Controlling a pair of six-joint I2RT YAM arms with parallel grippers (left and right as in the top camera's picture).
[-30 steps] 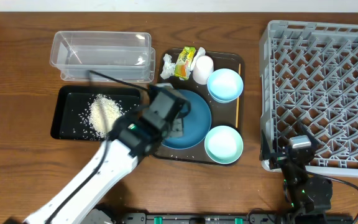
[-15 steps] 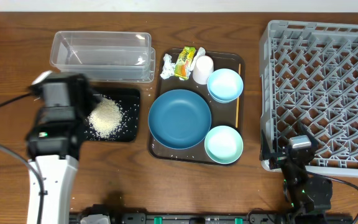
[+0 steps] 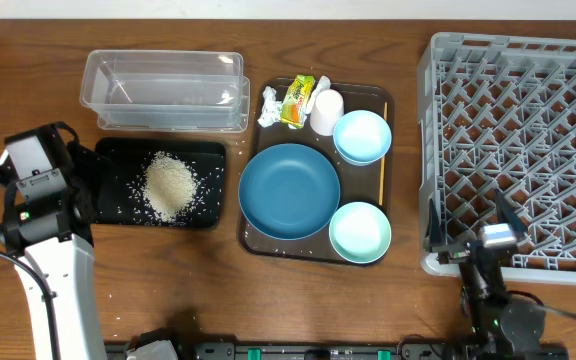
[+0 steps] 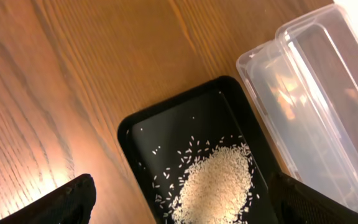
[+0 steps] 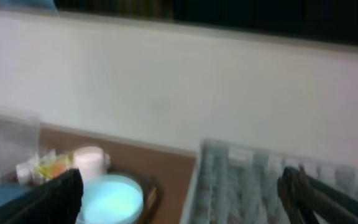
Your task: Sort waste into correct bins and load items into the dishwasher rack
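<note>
The left hand (image 4: 185,202) is hovering by the left end of the black tray (image 3: 108,205), fingers spread wide and holding nothing. The rice heap (image 3: 169,186) is lying in that tray, with the clear tub (image 3: 164,90) sitting empty just behind it on the bench (image 3: 28,90). The brown tray (image 3: 253,240) is carrying the large blue bowl (image 3: 289,190), two small bowls (image 3: 362,136) (image 3: 359,231), the white cup (image 3: 326,110), the wrapper (image 3: 296,101), the tissue (image 3: 268,108) and the stick (image 3: 383,150). The right hand (image 5: 179,193) is waiting near the front left corner of the rack (image 3: 518,140), fingers apart and empty.
</note>
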